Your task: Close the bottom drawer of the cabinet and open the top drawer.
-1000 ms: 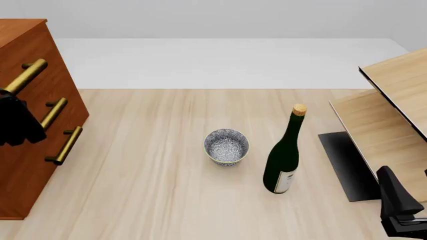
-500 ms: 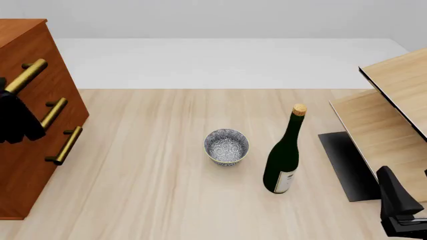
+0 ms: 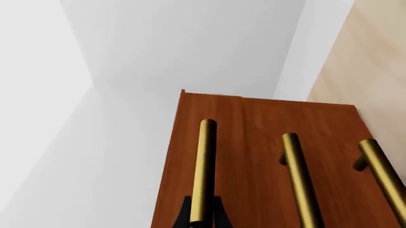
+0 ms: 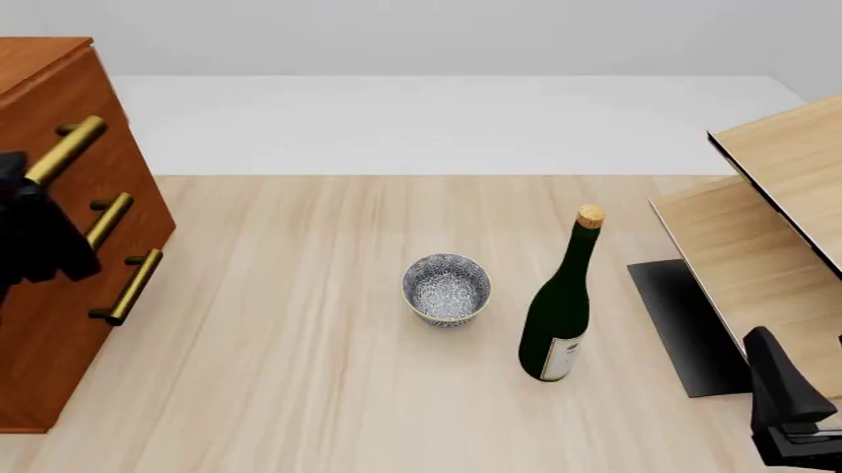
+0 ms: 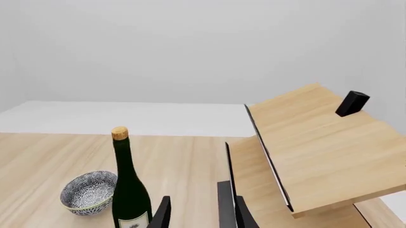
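- The left claw (image 3: pixel 201 219) has its two dark fingers (image 3: pixel 184 216) set close on either side of the top drawer's (image 4: pixel 59 99) brass handle (image 3: pixel 203 171), one each side of the bar near its nearer end; it looks clamped on it.
- In the front view the left claw (image 4: pixel 34 232) is a dark mass against the cabinet (image 4: pixel 79 286) face, covering the near end of that handle.
- The right claw (image 5: pixel 193 211) shows two dark fingers with a clear gap between them and nothing in it: apart, touching nothing.
- In the front view the right claw (image 4: pixel 790 414) sits low at the right edge, well apart from the cabinet.
- The cabinet stands at the left end of the bench (image 4: pixel 329 394), its drawer fronts facing right toward the middle of the bench.
- Three brass handles lie parallel down its face, each bar running along the front, slanting from near-left to far-right in the front view.
- The top drawer is highest, the bottom drawer (image 4: pixel 73 345) lowest, nearest the bench; its handle (image 4: pixel 128 286) is bare.
- The top drawer's front is slightly out past the other two.
- A patterned bowl (image 4: pixel 447 288) and a dark bottle (image 4: pixel 559 315) with a cork stand upright mid-bench, just beside each other, well apart from the cabinet.
- Pale wood panels (image 4: pixel 776 227) lean at the right.
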Motion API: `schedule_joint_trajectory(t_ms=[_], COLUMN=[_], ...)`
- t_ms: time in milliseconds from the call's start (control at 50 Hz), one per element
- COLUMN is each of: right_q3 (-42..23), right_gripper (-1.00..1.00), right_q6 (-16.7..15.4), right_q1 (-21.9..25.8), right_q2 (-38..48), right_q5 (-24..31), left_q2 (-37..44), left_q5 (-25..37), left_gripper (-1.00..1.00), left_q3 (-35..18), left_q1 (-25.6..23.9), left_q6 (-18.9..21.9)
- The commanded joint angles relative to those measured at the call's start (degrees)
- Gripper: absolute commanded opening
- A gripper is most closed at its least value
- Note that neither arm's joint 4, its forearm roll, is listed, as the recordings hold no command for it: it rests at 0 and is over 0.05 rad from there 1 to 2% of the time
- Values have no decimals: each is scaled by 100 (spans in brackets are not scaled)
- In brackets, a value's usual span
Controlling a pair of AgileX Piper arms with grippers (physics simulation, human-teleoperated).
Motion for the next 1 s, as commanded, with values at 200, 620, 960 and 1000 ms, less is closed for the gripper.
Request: schedule_joint_trajectory(t_ms=[200,620,960,1000], right_q3=[-16,-21,-25,-25], right_gripper=[100,100,100,100], right_q6=[47,77,85,87], right_q1=[-53,-45,-42,-38], right_q2=[0,-1,-2,-2], right_q5=[5,12,11,11], left_q2=[-205,-124,-229,-278], left_q5=[-40,-164,-221,-168], left_gripper=[-100,-100,-100,-100], left_q3=[236,242,334,335], left_q1=[-506,-973,-1252,-1283], left_q6=[243,376,451,428])
